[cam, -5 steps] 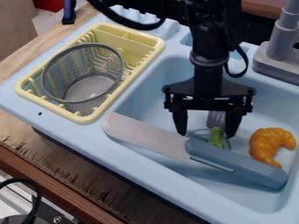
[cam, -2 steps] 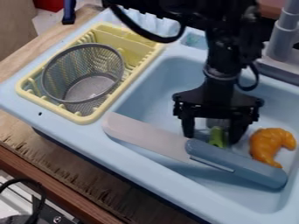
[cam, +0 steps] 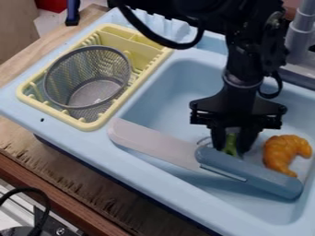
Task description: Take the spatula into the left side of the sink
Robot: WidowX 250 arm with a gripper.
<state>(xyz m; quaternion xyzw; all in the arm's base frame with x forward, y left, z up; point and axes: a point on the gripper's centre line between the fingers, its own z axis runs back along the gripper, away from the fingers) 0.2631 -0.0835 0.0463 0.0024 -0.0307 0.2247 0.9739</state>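
Gripper: mine [cam: 232, 145], drawn in to a narrow gap, the green part between my two fingers with no space visible on either side; I judge I have hold of it, though how firmly I cannot tell.
Spatula [cam: 231, 142]: down in the sink [cam: 163, 179], only its green part clear to me between the fingers; I cannot tell whether it is off the floor.
Handling: likely light toy plastic, stiff, a bit slick, hard to break; a narrow piece that could twist in my pinch.
Hold: across the green part, squarely, then straight up before any sideways move.
Arm: coming in from the top edge, wrist hanging nearly upright, fingers pointing down into the basin.
Knife [cam: 249, 173]: just beside my fingertips on the camera side, blade lying over the sink's near edge; I should lift clear of its handle.
Croissant [cam: 282, 154]: near my fingers, on the picture's right.
Rack [cam: 87, 125]: yellow, beside the basin, holding a mesh basket [cam: 91, 94]; the leftward carry should stop short of it.
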